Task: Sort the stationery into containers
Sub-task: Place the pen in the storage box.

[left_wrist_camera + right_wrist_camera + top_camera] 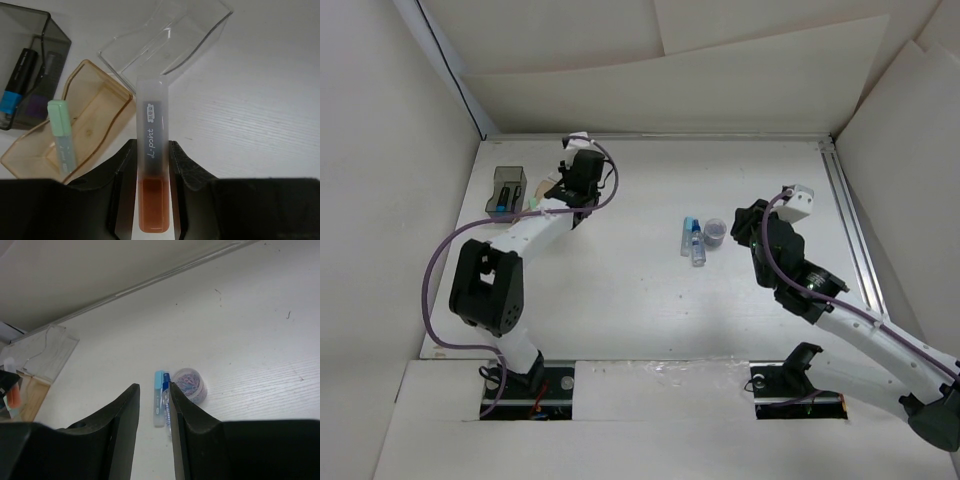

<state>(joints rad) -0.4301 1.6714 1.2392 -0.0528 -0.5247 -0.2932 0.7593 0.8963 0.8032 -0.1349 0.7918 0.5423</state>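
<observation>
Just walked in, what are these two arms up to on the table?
They are sorting stationery into small bins. The left arm has an orange marker clamped in its jaws, close to the bins. The amber bin already holds a green marker, the dark grey bin holds a blue-tipped one, and the clear bin looks empty. The right arm hangs with open, empty jaws near a light-blue marker, a small clear bottle with a blue top and a small round tub mid-table, not yet sorted.

You are working in a robot lab test cell: a flat white surface [620,300] boxed in by plain white board walls [650,90].
</observation>
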